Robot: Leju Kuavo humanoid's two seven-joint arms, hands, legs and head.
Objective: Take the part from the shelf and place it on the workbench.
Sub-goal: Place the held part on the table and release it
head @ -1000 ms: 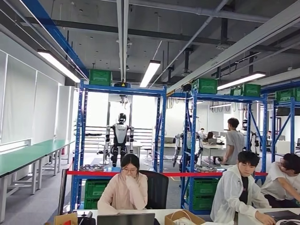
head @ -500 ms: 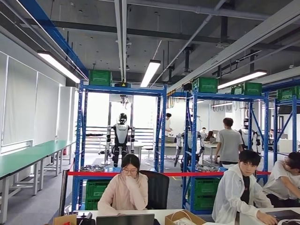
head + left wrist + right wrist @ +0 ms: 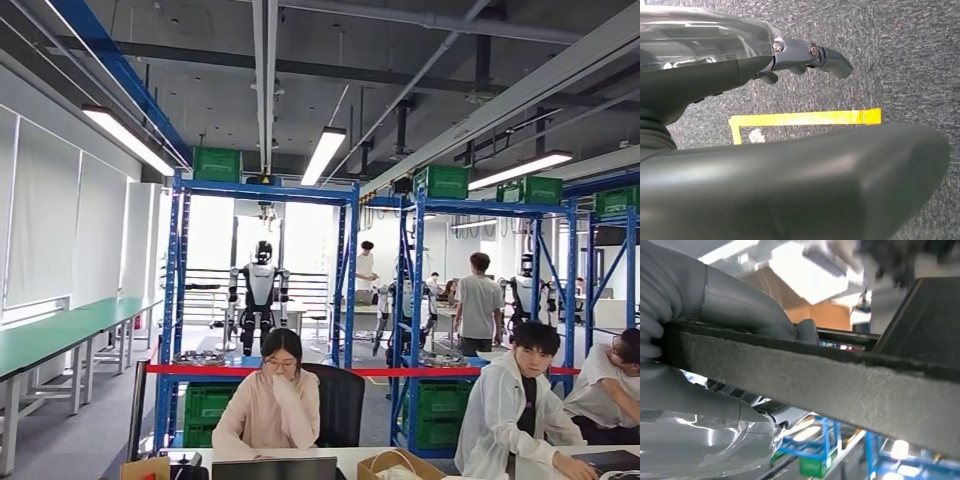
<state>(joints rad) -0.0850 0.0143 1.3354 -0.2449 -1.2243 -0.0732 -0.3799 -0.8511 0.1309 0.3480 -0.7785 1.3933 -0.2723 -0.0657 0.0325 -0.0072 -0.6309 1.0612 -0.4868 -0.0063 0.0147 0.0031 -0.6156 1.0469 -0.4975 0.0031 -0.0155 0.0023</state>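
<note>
Right hand (image 3: 715, 405) has the part (image 3: 821, 385), a flat dark slab with a rough, felt-like edge, clamped between thumb and fingers. It looks stiff, light-ish and grippy, so I'd say holding it near the edge is fine if kept level. Left hand (image 3: 764, 165) hangs over the floor (image 3: 904, 65), fingers loosely apart, holding nothing. Blue shelves (image 3: 256, 190) stand far ahead.

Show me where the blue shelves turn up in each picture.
Head view: the blue shelves span the middle, behind the seated people.
Left wrist view: not in it.
Right wrist view: blurred, beyond the slab that the right hand holds.
Shared landmark: a green crate at the shelves, in the head view and the right wrist view.
</note>
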